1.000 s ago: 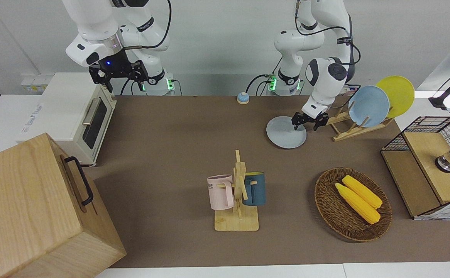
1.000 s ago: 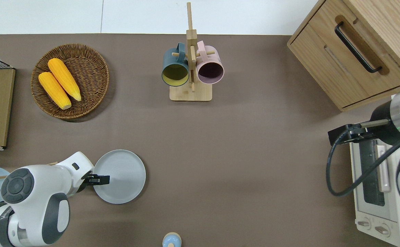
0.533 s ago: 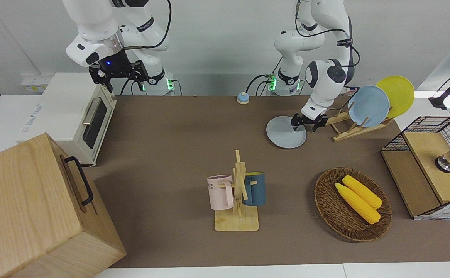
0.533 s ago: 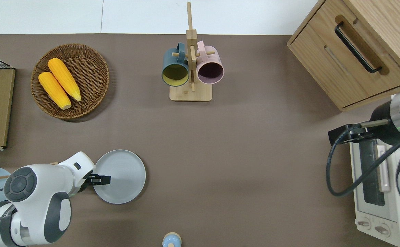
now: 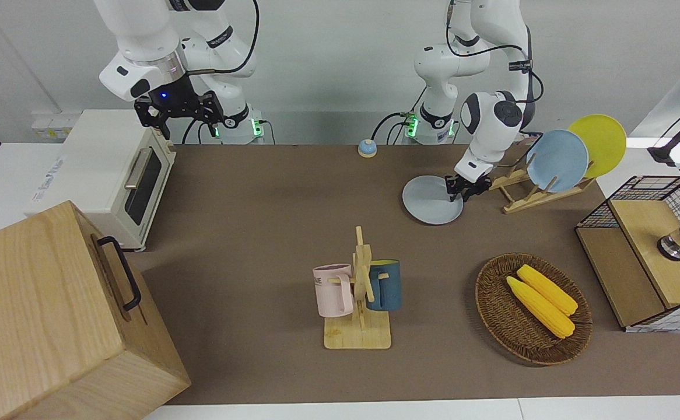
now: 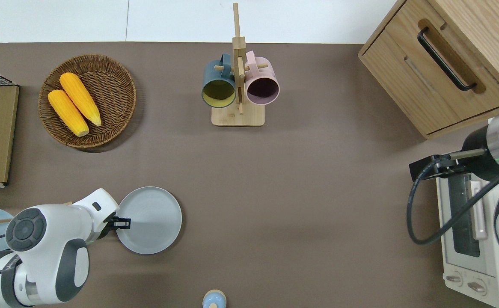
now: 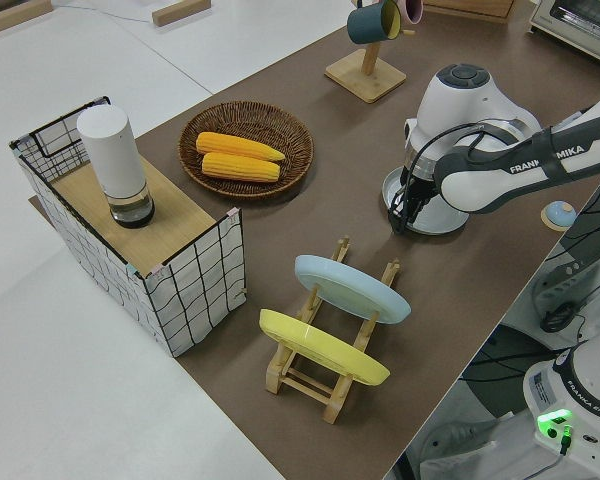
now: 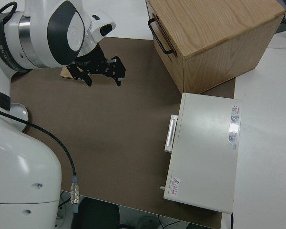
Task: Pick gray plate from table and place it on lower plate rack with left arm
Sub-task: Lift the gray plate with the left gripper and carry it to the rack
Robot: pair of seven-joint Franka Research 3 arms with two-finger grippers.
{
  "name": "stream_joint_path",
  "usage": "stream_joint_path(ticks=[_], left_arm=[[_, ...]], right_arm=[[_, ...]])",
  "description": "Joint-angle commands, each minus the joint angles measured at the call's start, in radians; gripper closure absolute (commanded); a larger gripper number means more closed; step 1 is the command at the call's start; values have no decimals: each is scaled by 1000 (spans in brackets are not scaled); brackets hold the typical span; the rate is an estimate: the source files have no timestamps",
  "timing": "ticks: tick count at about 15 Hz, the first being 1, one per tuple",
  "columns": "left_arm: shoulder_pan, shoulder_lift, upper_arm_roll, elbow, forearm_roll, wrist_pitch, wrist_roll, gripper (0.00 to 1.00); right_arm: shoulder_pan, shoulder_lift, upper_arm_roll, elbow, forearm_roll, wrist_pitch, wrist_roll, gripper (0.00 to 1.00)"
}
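The gray plate (image 5: 430, 201) lies flat on the brown mat beside the lower plate rack (image 5: 528, 195); it also shows in the overhead view (image 6: 153, 220) and partly in the left side view (image 7: 442, 222). My left gripper (image 5: 463, 188) sits at the plate's rim on the side toward the rack, its fingers drawn together on the rim (image 6: 120, 221). The rack (image 7: 330, 375) holds a sky-blue plate (image 5: 557, 160) and a yellow plate (image 5: 599, 143) upright in its slots. The right arm is parked, its gripper (image 5: 179, 111) open.
A wicker basket (image 5: 494, 315) with two corn cobs, a wooden mug stand (image 5: 358, 332) with two mugs, a wire-sided box (image 5: 643, 256), a small bell (image 5: 367, 148), a toaster oven (image 5: 118, 175) and a wooden cabinet (image 5: 48, 315) stand around the mat.
The left gripper's fingers have drawn together on the gray plate's rim and moved down slightly toward the table. The plate has not moved. The right arm is still.
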Motion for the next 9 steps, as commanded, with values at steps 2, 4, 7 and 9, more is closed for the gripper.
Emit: stream_joint_path(ticks=[2, 4, 7, 9], left_arm=[[-16, 8, 4, -12, -13, 29, -9, 1000], [-15, 8, 4, -10, -13, 29, -9, 1000], [-15, 5, 4, -7, -13, 26, -7, 1000], [-9, -9, 6, -2, -13, 13, -1, 1000]], right_arm=[[-25, -2, 20, 8, -6, -12, 12, 17], [-25, -2, 20, 8, -6, -12, 12, 17], [-25, -2, 22, 8, -6, -12, 12, 17], [-25, -2, 22, 8, -6, -12, 12, 17]])
